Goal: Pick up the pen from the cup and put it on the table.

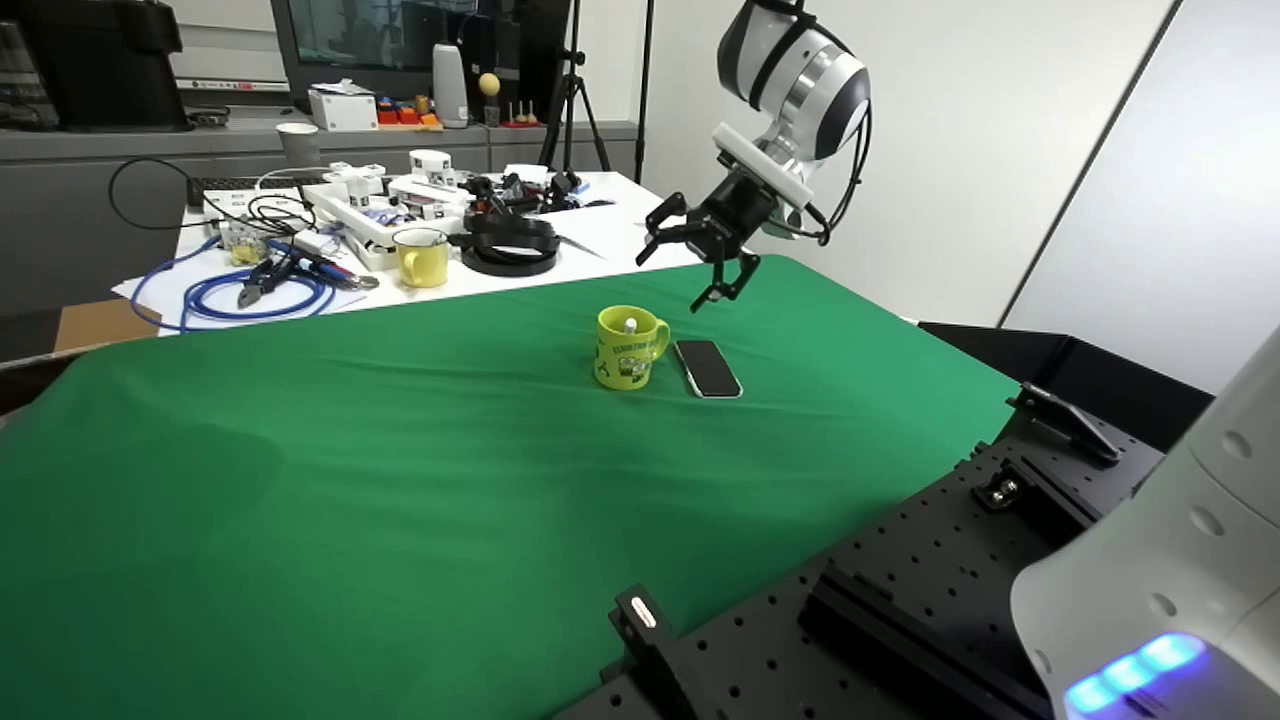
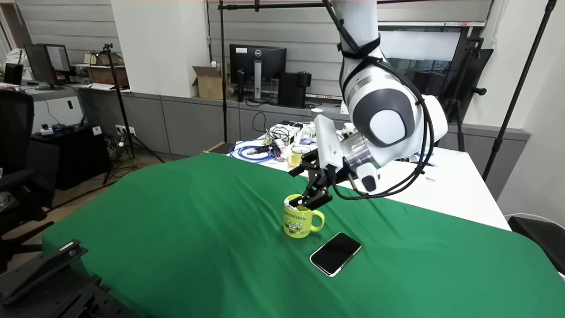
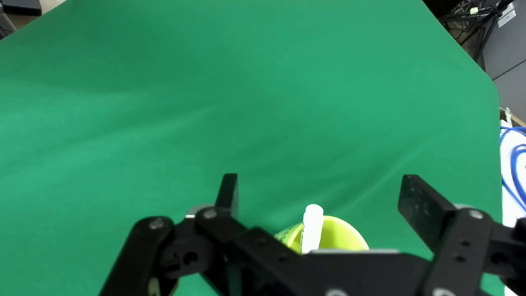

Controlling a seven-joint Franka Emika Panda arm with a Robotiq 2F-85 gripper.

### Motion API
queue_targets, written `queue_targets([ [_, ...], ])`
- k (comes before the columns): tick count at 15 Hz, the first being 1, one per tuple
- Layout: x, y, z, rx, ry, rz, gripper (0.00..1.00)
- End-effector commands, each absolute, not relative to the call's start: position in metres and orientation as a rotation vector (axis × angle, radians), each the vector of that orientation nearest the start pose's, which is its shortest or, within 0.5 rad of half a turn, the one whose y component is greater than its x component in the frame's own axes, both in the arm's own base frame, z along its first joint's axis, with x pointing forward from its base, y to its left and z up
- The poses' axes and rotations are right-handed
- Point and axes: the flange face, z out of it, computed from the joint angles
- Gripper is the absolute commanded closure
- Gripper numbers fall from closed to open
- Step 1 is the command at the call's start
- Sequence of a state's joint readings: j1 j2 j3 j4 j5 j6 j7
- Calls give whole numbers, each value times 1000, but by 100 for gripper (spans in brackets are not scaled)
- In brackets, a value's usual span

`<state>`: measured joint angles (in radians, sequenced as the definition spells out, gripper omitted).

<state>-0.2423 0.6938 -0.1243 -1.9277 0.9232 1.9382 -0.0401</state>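
The yellow-green cup (image 1: 622, 362) stands upright on the green cloth of the table (image 1: 400, 450); it also shows in an exterior view (image 2: 296, 223) and, partly hidden by the gripper, in the wrist view (image 3: 343, 234). A white pen (image 3: 313, 224) stands in the cup, leaning, with its top above the rim; its top also shows in an exterior view (image 1: 630, 326). My gripper (image 1: 672, 282) is open and empty, above and beside the cup. In the wrist view (image 3: 318, 185) the pen's top appears between the wide-set fingers, apart from both. The pen's lower part is hidden.
A dark phone (image 1: 709, 369) lies flat beside the cup's handle. Behind the cloth, a white table (image 2: 459, 194) holds cables, tools and a yellow mug (image 1: 421, 262). A black mounting plate (image 1: 900, 590) and the white robot base (image 1: 1130, 570) border the cloth.
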Motion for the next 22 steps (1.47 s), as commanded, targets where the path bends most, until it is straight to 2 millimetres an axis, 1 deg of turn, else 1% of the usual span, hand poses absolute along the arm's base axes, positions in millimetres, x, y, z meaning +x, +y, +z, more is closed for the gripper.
queue_targets([
  [1,545,-150,101,-2033,1117,602,0],
  [3,553,-152,96,-2001,1160,586,0],
  [7,571,-156,87,-1862,1325,516,0],
  [10,579,-153,75,-1787,1417,557,0],
  [16,580,-146,52,-1721,1506,681,0],
  [21,578,-139,36,-1689,1543,738,0],
  [22,578,-138,33,-1687,1547,740,25],
])
